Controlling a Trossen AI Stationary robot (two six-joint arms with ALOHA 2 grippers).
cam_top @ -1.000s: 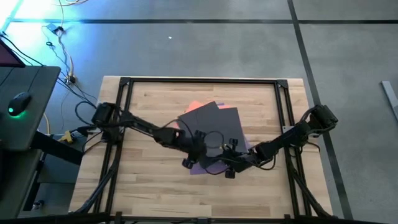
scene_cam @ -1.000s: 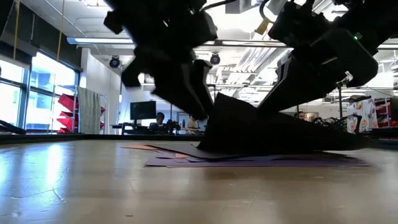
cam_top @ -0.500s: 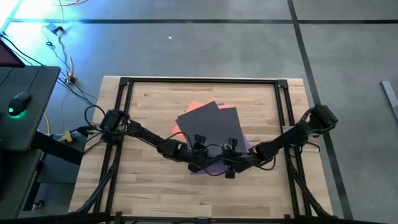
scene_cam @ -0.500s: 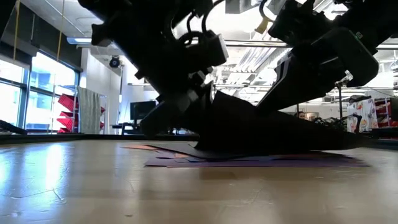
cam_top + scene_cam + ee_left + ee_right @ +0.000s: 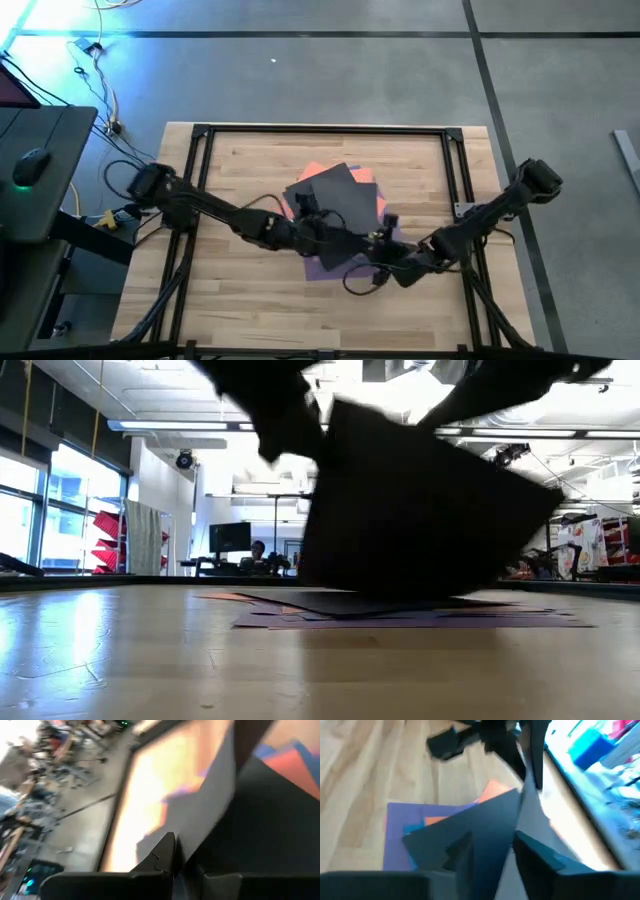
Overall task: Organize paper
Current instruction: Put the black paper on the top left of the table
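Left gripper (image 5: pixel 318 232): at frame centre, clamped on dark grey sheet (image 5: pixel 335 205)
Right gripper (image 5: pixel 392 268): lower right, jaws parted, empty
Risk: one-sided hold lets sheet sag, crease, disturb stack (image 5: pixel 330 268)

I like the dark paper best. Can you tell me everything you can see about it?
The dark grey sheet is thin, plain and rectangular. It is lifted and tilted, standing steeply above the pile of coloured sheets on the wooden table, one edge down near the pile. The left tool is shut on one edge of it. The right tool is open around it.
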